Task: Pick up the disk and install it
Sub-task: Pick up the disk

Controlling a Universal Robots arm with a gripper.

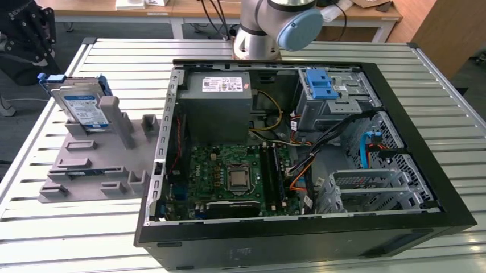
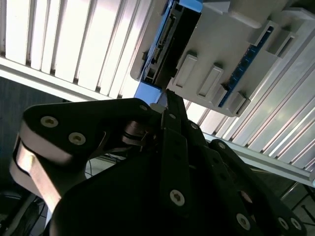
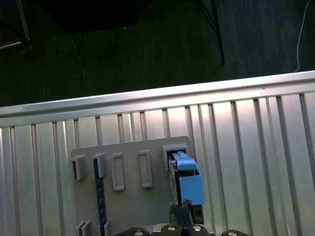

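**Approach stage: the disk is not yet picked up.**
The pincer (image 3: pixel 181 208), seemingly clenched on nothing, hangs close to the disk (image 3: pixel 187 178) (upright in a grey holder (image 1: pixel 83 165) by an edge of the worktop (image 1: pixel 440 85)). Grasping calls for parted jaws. The open computer case (image 1: pixel 304 244) lies beyond.
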